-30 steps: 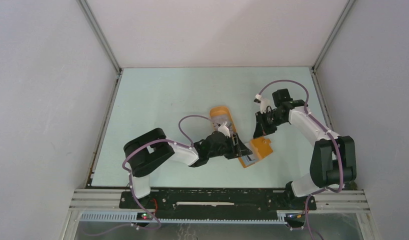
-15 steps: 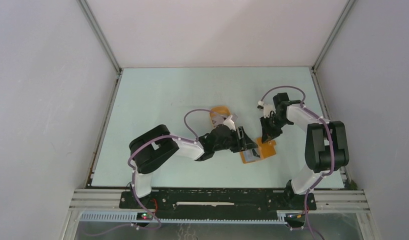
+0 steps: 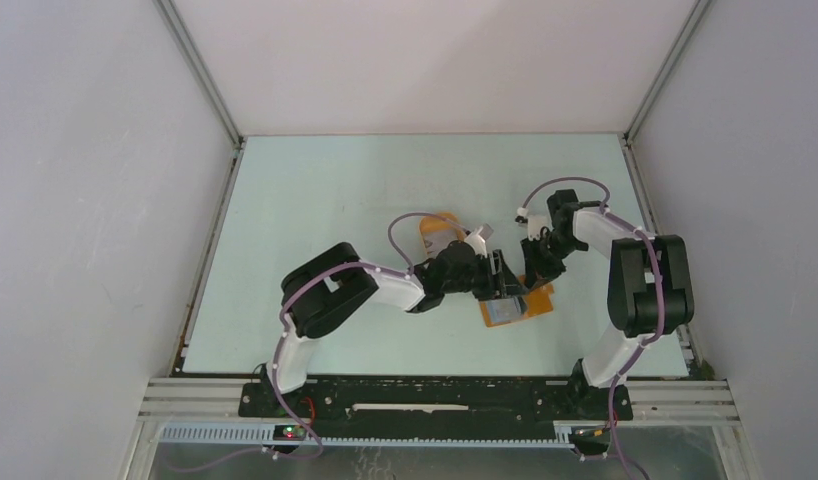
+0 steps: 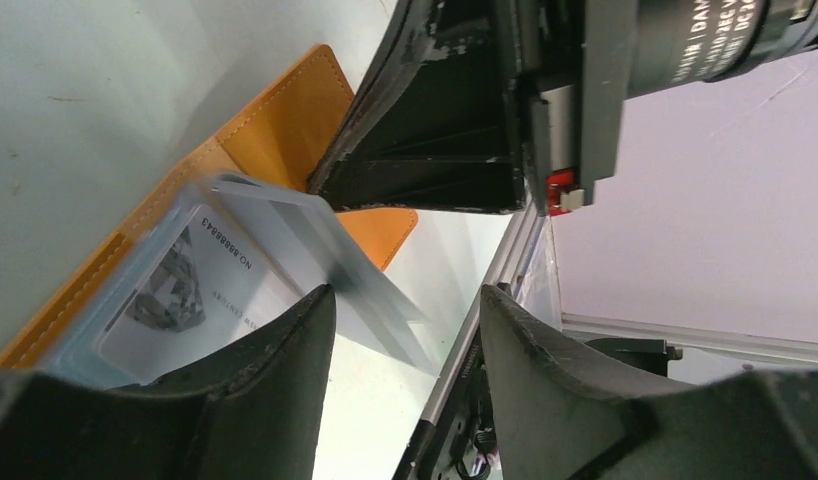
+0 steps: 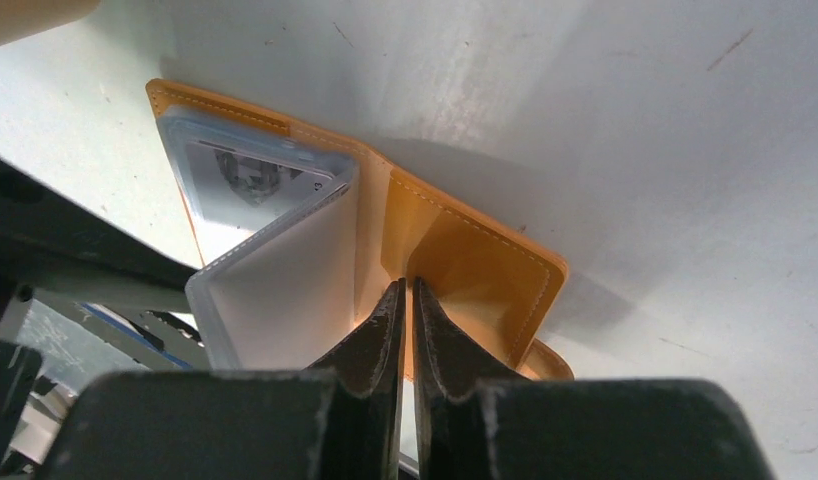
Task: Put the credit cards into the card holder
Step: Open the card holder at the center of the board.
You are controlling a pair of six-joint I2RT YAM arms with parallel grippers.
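Left arm: elbow folded at near left, forearm stretched low and rightward across the table (image 3: 315, 220).
Left gripper (image 4: 405, 296): jaws well apart, holding nothing, over the left half of the card holder (image 5: 485, 270).
Right arm: elbow doubled up at the right edge, wrist reaching left and nearward, tilted down.
Right gripper (image 5: 405, 292): jaws shut, pressing on the orange right half of the holder.
Card holder: open, right of table centre, under both grippers.
Printed card (image 5: 250, 185): under the left half's clear window.
Plain card (image 5: 285, 290): pale, tilted up from the middle fold.
Oval orange tray (image 3: 437, 226): just beyond the left wrist.
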